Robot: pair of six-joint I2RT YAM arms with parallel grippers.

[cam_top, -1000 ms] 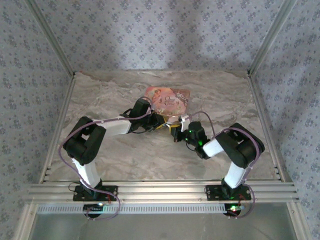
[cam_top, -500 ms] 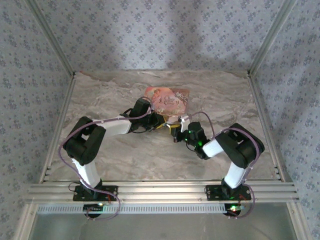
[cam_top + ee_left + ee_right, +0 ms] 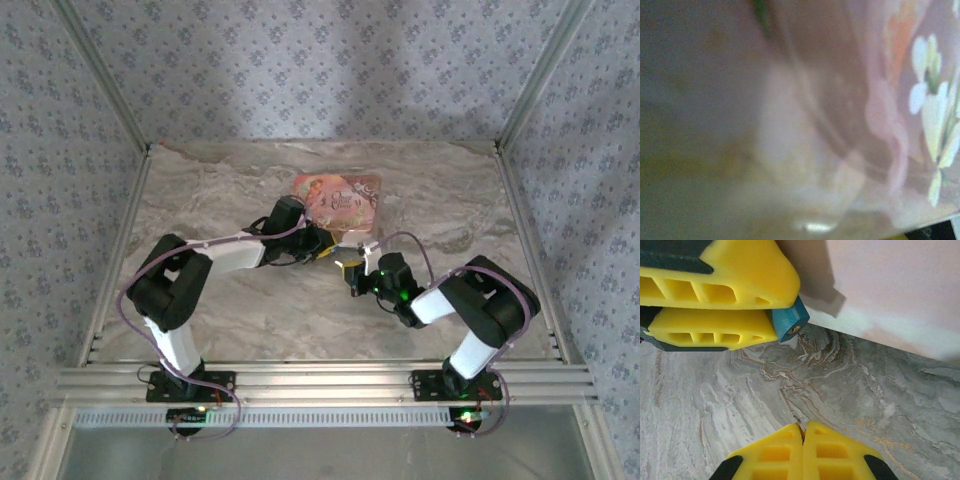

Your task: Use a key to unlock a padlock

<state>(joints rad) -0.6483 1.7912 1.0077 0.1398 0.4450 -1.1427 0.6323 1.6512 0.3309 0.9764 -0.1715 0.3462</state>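
Left gripper [image 3: 785,310]: upper left of the right wrist view, two yellow ribbed fingers [image 3: 715,270] stacked one over the other, pinching the small blue padlock [image 3: 790,322]; just below centre in the top view.
Right gripper [image 3: 803,430]: bottom centre of its own wrist view, yellow fingertips pressed flat together, the thin key held between them, its tip just showing; right of the left gripper in the top view, tips near each other but apart.
Padlock: blue body poking out to the right from between the left fingers, a brassy keyway on its end face; key's blade just poking out from between the right fingertips.
Small blue padlock with a brassy keyway: not told apart with certainty in the top view; yellow flecks between the two grippers there are fingers.
Flat pink-orange illustrated box [image 3: 890,285]: upper right of the right wrist view, just behind the padlock; blurred close-up in the left wrist view.
Grey marbled table [image 3: 840,380]: bare between the two grippers.
Step in hand, judged: presenting the key for insertion.
Doing it well: firm, steady pinch on the head; blade square to the keyway; slow approach, lock braced by the other arm.
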